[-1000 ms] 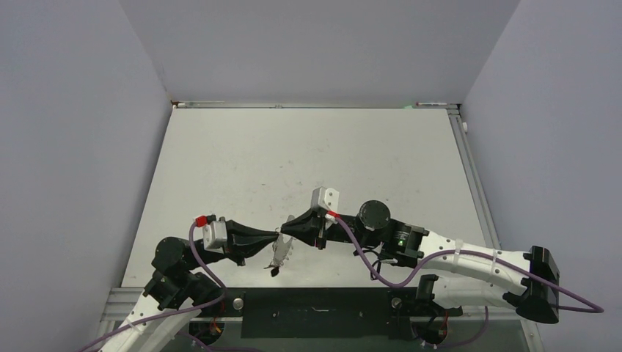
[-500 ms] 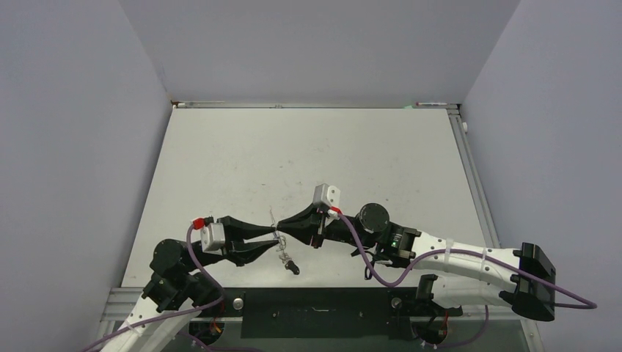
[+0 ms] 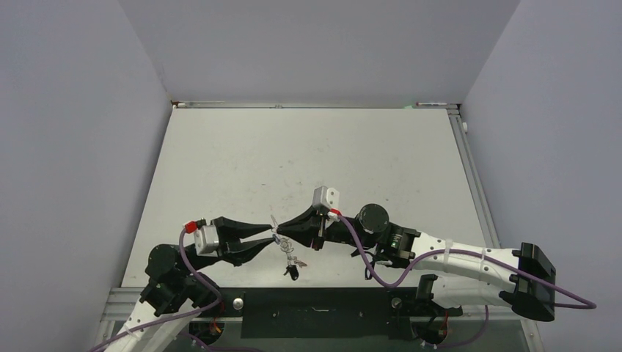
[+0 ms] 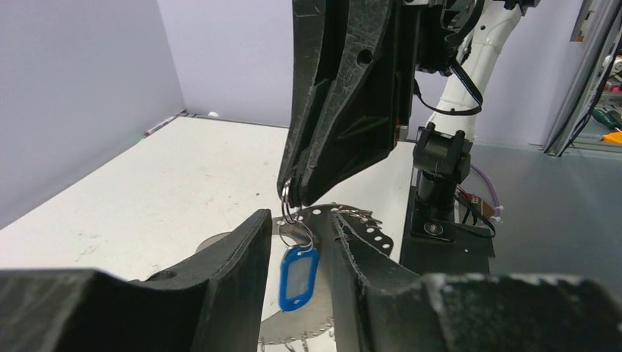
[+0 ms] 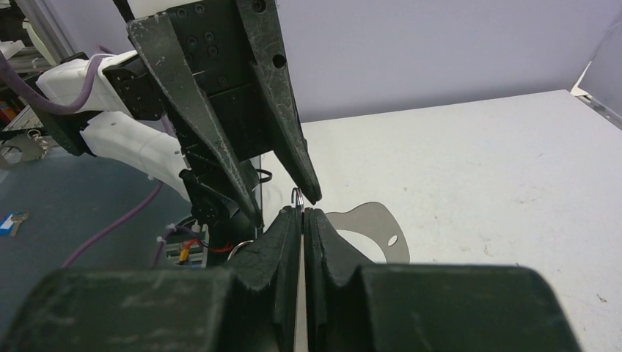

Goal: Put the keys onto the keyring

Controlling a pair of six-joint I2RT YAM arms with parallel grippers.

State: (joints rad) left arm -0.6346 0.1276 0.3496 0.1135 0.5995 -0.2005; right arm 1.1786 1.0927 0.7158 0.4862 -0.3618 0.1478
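We count one flat grey perforated metal ring plate (image 4: 364, 224), two blue plastic key tags (image 4: 297, 273), one dark-headed metal key (image 3: 291, 272), and two black grippers: left gripper (image 3: 273, 236), right gripper (image 3: 282, 232).

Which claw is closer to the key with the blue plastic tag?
Left, it seems: the open left gripper straddles the key with the blue plastic tag; the right gripper pinches the wire ring above it.

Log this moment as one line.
left gripper: open, jaws either side of blue tag | right gripper: shut on wire ring | blue tag: hangs below wire ring | keyring plate: behind blue tag
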